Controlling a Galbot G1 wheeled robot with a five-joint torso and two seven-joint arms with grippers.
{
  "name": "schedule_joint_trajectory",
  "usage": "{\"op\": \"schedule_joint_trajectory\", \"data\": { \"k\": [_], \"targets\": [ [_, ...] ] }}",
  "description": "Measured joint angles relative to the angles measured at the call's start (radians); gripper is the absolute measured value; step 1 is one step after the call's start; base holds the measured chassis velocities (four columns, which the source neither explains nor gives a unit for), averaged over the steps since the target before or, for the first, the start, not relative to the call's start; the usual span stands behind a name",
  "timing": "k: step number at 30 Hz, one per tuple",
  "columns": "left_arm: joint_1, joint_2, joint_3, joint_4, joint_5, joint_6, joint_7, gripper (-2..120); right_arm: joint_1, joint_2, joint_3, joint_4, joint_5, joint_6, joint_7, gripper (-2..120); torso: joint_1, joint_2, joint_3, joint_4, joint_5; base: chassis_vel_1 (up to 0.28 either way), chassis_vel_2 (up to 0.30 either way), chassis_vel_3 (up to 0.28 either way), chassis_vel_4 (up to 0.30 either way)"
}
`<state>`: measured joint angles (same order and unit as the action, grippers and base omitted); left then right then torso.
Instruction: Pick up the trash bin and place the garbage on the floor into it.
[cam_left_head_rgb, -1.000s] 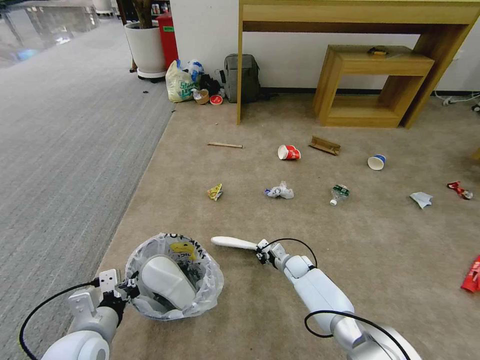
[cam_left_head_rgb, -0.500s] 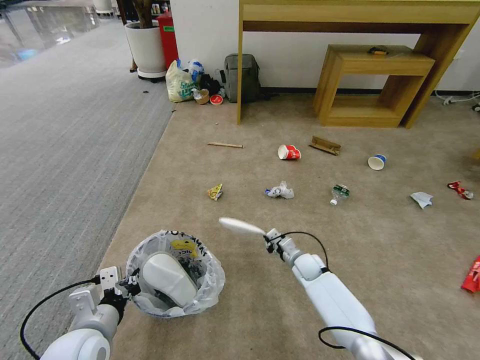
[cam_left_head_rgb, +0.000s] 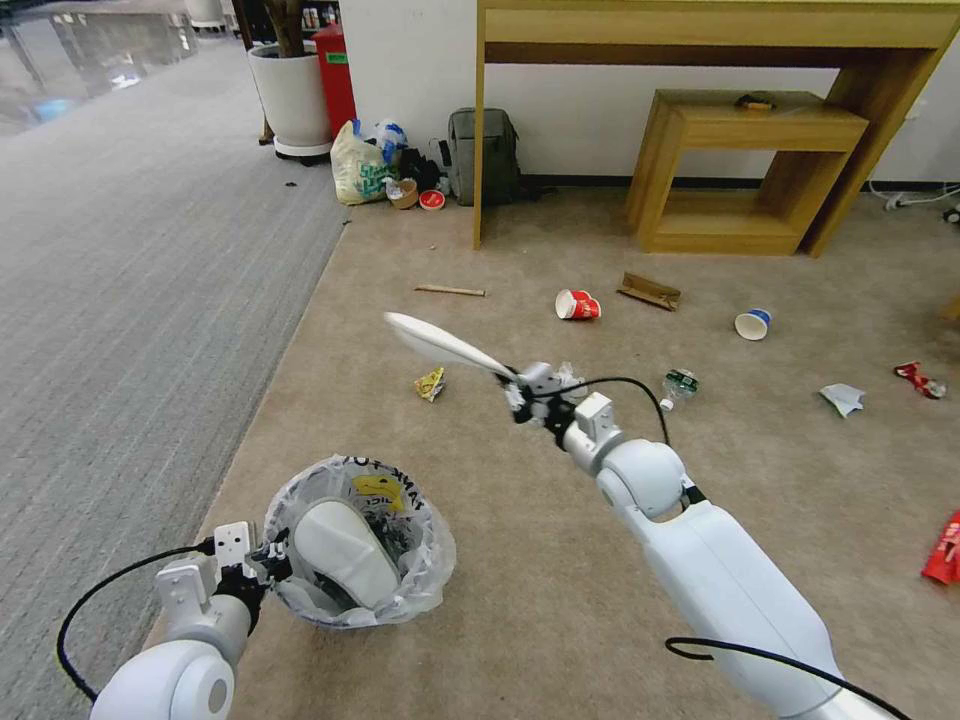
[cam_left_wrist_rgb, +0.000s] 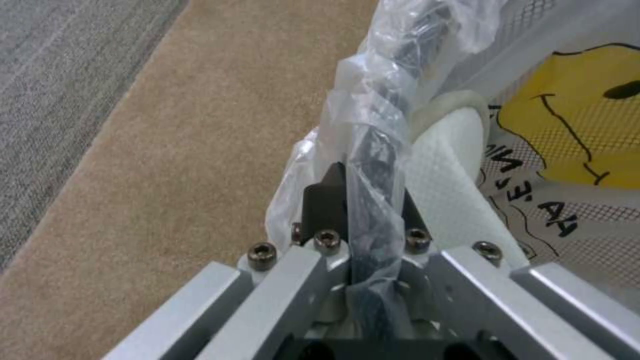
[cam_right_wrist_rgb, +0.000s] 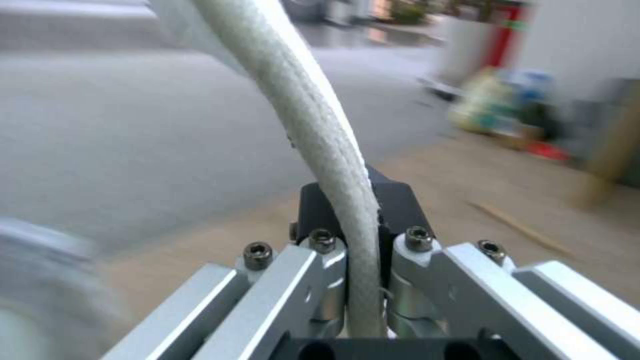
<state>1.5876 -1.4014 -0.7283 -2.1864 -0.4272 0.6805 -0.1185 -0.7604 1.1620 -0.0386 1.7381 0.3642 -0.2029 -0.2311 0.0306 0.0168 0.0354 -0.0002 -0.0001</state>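
carpeted office, wooden desk (cam_left_head_rgb: 700, 30)

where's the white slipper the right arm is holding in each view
Head view: white slipper at centre, raised above the beige carpet, clamped at its near edge by the right claw.
Right wrist view: slipper rises from between the claw's fingers, curving away.
Left wrist view: that slipper is not in it; another slipper lies in the trash bin, whose rim the left claw grips.
Shared landmark: the beige carpet.

A grey backpack (cam_left_head_rgb: 483, 155) leaned against the wall beside a yellow-green shopping bag (cam_left_head_rgb: 358, 165). A wooden desk (cam_left_head_rgb: 700, 30) stood over a low wooden stool (cam_left_head_rgb: 745, 170); a white planter (cam_left_head_rgb: 292, 98) stood nearby.
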Motion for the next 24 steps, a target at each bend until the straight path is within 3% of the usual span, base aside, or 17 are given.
{"op": "schedule_joint_trajectory", "data": {
  "k": [3, 5, 9, 24],
  "targets": [
    [0.002, 0.003, 0.005, -0.003, 0.0, 0.003, 0.0, 0, 0.007, 0.006, -0.057, 0.038, 0.061, -0.012, 0.001, 2, 0.0, 0.0, 0.0, 0.0001, 0.0, 0.0, 0.0, 0.0, 0.0],
    [0.005, 0.005, 0.016, -0.003, 0.005, 0.006, -0.001, 0, 0.007, 0.027, -0.159, 0.088, 0.143, -0.036, 0.009, 2, 0.0, 0.0, 0.0, 0.0003, -0.0002, 0.0, 0.0, 0.0, 0.0],
    [0.006, 0.004, 0.031, -0.001, 0.011, 0.006, -0.001, 0, -0.011, 0.045, -0.248, 0.097, 0.17, -0.042, 0.03, 2, 0.0, 0.0, 0.0, 0.0002, -0.0001, 0.0, 0.0, 0.0, 0.0],
    [-0.001, -0.003, 0.034, 0.005, 0.012, 0.008, -0.008, 0, -0.138, -0.001, -0.299, 0.122, 0.183, -0.061, 0.067, 2, 0.0, 0.0, 0.0, 0.0001, 0.0001, 0.0, 0.0, 0.0, 0.0]
  ]
}}
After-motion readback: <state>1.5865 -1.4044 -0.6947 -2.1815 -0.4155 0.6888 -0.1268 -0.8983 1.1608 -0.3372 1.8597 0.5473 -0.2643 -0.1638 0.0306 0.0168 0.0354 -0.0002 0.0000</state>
